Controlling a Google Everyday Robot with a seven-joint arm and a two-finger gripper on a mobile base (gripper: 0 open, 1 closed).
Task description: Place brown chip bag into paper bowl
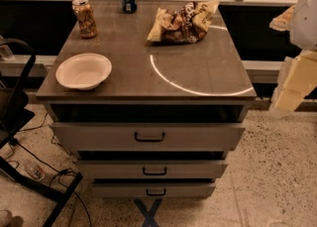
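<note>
Tool [291, 83] hangs beside the table's [198, 67] right edge; it is open. Nothing done yet: brown chip bag [182, 22] lies at the back, well apart from the empty paper bowl [83, 71] front-left.

This looks like a work room for testing robots, more like a lab than a home. A grey drawer cabinet [148, 137] stands in the middle on a hard speckled floor [277, 171]. Right under its front is a cross of blue tape [148, 213] — a mark stuck on the floor. Left of the cabinet lie black cables [49, 165] and a black metal stand [34, 184]. Right of the cabinet hangs the robot's pale gripper [285, 20].
</note>
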